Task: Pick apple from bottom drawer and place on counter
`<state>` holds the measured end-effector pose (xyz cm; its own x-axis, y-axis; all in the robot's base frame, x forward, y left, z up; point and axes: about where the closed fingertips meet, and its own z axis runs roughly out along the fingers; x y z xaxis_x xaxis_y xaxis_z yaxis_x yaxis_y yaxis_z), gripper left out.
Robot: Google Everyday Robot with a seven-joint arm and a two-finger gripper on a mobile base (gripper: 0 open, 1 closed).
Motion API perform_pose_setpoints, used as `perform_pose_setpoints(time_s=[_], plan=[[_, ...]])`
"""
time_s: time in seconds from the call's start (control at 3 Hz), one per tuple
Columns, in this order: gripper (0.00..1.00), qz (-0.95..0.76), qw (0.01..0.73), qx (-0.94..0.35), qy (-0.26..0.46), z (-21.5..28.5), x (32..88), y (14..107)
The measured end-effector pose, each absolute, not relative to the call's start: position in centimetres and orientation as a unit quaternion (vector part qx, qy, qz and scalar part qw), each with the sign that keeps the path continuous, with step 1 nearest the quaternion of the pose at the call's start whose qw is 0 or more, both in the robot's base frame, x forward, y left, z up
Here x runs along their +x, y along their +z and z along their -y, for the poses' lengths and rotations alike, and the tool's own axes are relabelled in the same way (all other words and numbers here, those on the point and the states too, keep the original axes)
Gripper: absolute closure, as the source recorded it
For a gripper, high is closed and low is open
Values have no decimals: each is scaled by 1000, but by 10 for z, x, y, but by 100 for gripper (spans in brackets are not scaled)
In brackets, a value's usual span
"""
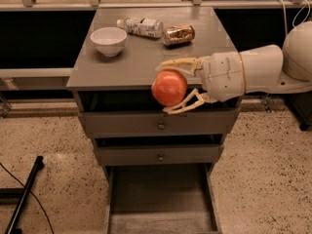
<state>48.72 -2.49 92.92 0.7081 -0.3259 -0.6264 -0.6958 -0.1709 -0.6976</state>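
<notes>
1. The gripper [164,88] was clamped on the apple [170,85], held level with the counter's [141,62] front edge.
2. On the grey counter stood a bowl [108,40], with a bottle [140,27] and can [178,34] lying behind.
3. The bottom drawer [161,194] stood open above the speckled floor [48,140].

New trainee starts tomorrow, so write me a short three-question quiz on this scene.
1. True or false: the robot's two-finger tool is shut on the round red-orange apple, just in front of the flat grey counter edge.
2. Which lies nearest the small white round bowl? A) crushed gold-brown can B) clear plastic bottle C) apple
3. Fill in: the deep grey bottom drawer stands ____.
Key: 1 true; 2 B; 3 open.
</notes>
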Motion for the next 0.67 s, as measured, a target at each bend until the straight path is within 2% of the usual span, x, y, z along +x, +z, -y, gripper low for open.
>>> perform_pose_setpoints(time_s=[0.33, 0.67], plan=[[100, -369, 616, -675, 170, 37, 523, 944], [100, -429, 629, -624, 178, 43, 565, 935]])
